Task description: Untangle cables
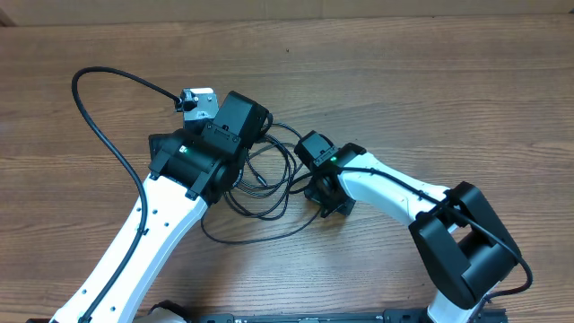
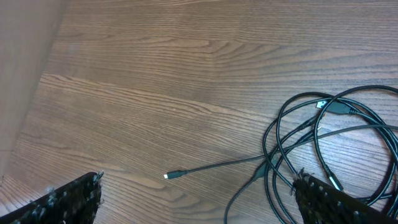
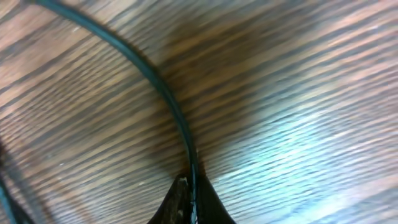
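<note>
- Cables [image 1: 269,184] lie in a loose tangle in the middle of the counter [image 1: 404,81], between the two arms.
- The right gripper [image 3: 189,194] is pinched closed on one strand. The left gripper [image 2: 199,202] stands wide open and empty over the tangle's edge.
- The pinched strand is best drawn away slowly and low, watching for snagged loops.
- That strand curves from the fingertips up and left. A free plug end [image 2: 168,176] points left, its cord lying roughly left-right.

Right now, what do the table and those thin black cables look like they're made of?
The table looks like wood or wood-look laminate: brown grain lines, soft sheen; I cannot tell which. The cables seem jacketed in rubbery plastic: smooth, black, bending in loose loops. One plug tip is likely metal: it shows pale and bright.
</note>
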Controlling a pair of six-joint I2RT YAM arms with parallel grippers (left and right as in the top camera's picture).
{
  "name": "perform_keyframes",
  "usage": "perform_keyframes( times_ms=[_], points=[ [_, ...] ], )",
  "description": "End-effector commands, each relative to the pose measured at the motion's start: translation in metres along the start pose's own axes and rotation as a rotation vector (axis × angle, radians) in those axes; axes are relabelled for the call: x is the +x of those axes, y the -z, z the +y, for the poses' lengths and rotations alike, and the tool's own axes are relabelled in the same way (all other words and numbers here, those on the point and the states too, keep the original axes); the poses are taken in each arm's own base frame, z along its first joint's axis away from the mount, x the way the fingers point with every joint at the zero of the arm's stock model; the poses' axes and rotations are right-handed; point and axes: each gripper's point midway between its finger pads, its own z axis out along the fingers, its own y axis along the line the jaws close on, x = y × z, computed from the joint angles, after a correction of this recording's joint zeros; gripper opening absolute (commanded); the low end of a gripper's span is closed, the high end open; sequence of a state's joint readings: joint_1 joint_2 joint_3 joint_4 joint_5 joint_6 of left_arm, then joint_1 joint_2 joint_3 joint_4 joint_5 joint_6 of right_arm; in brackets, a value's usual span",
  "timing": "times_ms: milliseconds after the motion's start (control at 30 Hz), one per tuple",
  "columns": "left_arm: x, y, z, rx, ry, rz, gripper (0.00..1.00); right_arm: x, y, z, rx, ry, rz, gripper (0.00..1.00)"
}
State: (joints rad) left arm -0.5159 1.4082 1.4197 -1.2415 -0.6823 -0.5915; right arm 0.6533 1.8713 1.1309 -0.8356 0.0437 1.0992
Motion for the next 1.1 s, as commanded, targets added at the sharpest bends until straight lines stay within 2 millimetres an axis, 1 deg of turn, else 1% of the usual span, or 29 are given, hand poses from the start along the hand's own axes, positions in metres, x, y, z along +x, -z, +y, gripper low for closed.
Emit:
perform_keyframes(
  times_ms=[0, 267, 400, 500, 567, 633, 700, 767, 800, 833, 933, 967, 1033, 1067],
  points=[
    [-0.002, 0.000, 0.007, -0.023, -0.002, -0.013, 1.00, -0.032, -0.003, -0.029, 0.096, -0.055, -0.103, 0.04],
    [-0.002, 0.000, 0.006, -0.020, -0.001, -0.011, 1.00, -0.094, -0.002, -0.069, 0.146, -0.126, -0.173, 0.04],
    [0.000, 0.000, 0.004, -0.005, -0.001, -0.002, 1.00, -0.129, 0.001, -0.097, 0.185, -0.152, -0.223, 0.04],
    [0.000, 0.000, 0.003, -0.001, -0.001, 0.001, 1.00, -0.151, 0.002, -0.118, 0.201, -0.176, -0.241, 0.04],
    [0.000, 0.000, 0.003, 0.000, -0.001, 0.002, 1.00, -0.170, 0.003, -0.141, 0.211, -0.219, -0.252, 0.04],
    [0.001, 0.000, 0.003, 0.002, -0.002, 0.004, 1.00, -0.183, 0.003, -0.156, 0.213, -0.247, -0.262, 0.04],
    [0.002, 0.000, 0.000, 0.015, -0.002, 0.012, 1.00, -0.200, 0.005, -0.177, 0.214, -0.284, -0.279, 0.04],
    [0.004, 0.001, -0.002, 0.031, -0.002, 0.022, 1.00, -0.218, 0.006, -0.201, 0.213, -0.331, -0.300, 0.04],
    [0.005, 0.001, -0.004, 0.038, -0.002, 0.027, 1.00, -0.227, 0.008, -0.217, 0.213, -0.365, -0.315, 0.04],
    [0.005, 0.001, -0.004, 0.043, -0.002, 0.030, 1.00, -0.232, 0.008, -0.225, 0.213, -0.383, -0.323, 0.04],
    [0.006, 0.001, -0.006, 0.054, -0.001, 0.038, 1.00, -0.251, 0.012, -0.265, 0.219, -0.451, -0.359, 0.04],
    [0.007, 0.001, -0.007, 0.060, -0.001, 0.041, 1.00, -0.258, 0.014, -0.283, 0.224, -0.479, -0.373, 0.04],
    [0.007, 0.001, -0.008, 0.066, 0.001, 0.042, 1.00, -0.265, 0.016, -0.310, 0.208, -0.558, -0.386, 0.04],
    [0.006, 0.001, -0.009, 0.068, 0.003, 0.040, 0.99, -0.266, 0.016, -0.316, 0.198, -0.579, -0.387, 0.04]
  ],
)
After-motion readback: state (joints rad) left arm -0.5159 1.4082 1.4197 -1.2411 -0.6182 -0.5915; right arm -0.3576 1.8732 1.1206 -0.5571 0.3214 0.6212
